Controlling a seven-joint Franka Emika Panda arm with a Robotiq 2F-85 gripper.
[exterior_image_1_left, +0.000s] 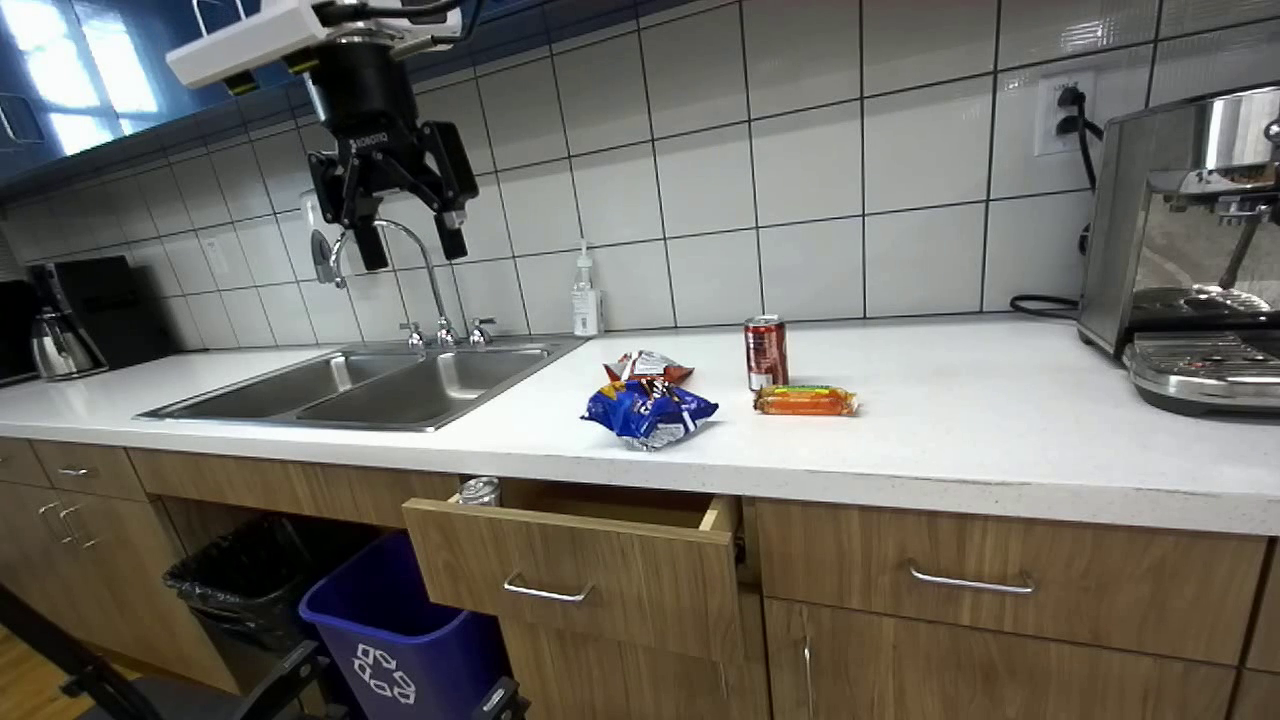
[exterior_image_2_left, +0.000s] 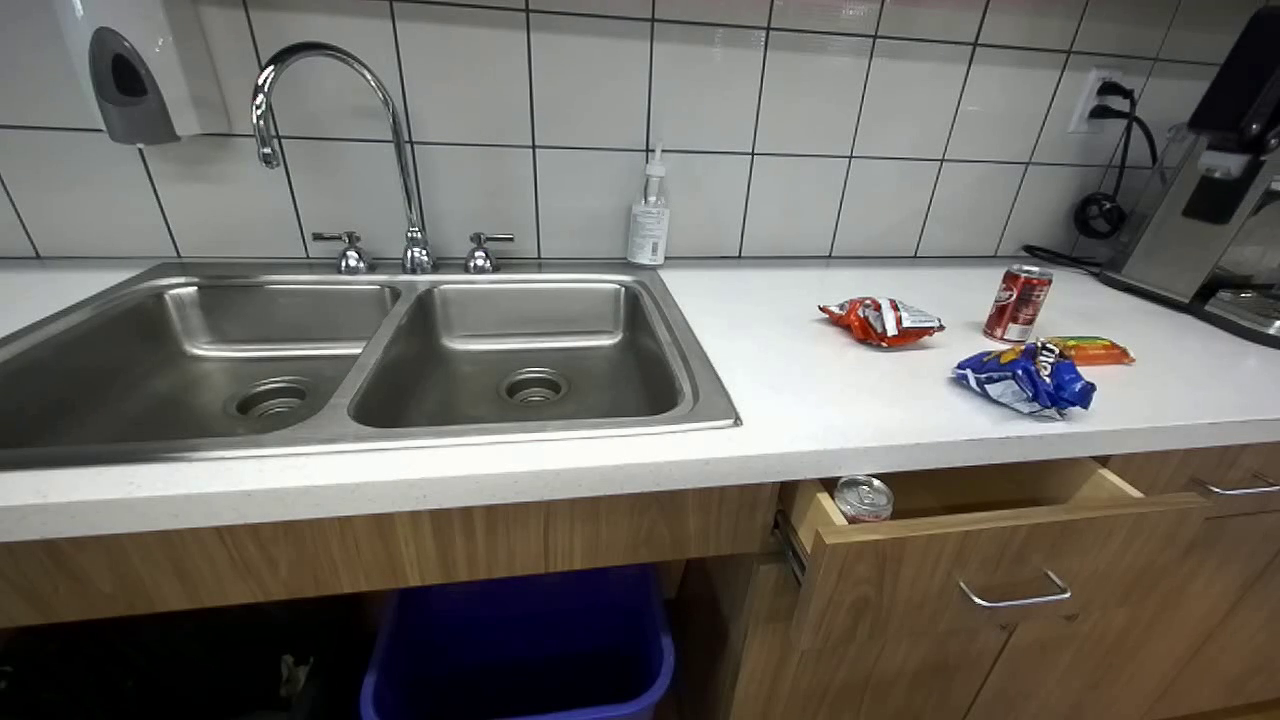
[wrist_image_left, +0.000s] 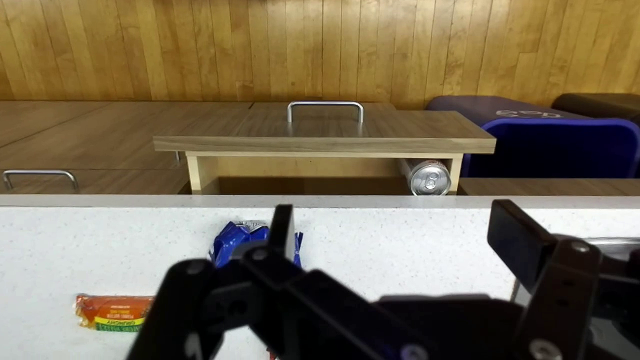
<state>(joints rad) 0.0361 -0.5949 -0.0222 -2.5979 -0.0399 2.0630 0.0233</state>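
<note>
Gripper (exterior_image_1_left: 414, 246) spread wide, holding nothing, high above counter (exterior_image_1_left: 950, 440). Blue foil snack bag (exterior_image_1_left: 650, 412) lies near counter's front edge, drawer (exterior_image_1_left: 620, 560) open below. Bag probably soft, slippery: any grip best centred, straight down, light squeeze, clear of red snack bag (exterior_image_2_left: 880, 322) farther back.

From where I stand, the bag (exterior_image_1_left: 650, 413) is blue and silver on a speckled white counter (wrist_image_left: 390, 250). At its twelve o'clock, a red-orange packet (exterior_image_1_left: 648, 367) with white patches; at two, a dark red can (exterior_image_1_left: 766, 352) with white lettering; at three, a wrapper (exterior_image_1_left: 805, 402) in orange, yellow and green. The tool (exterior_image_1_left: 413, 248) at ten is black. Between seven and eight, the bin (exterior_image_1_left: 430, 645) is purple-blue with white arrows.
</note>
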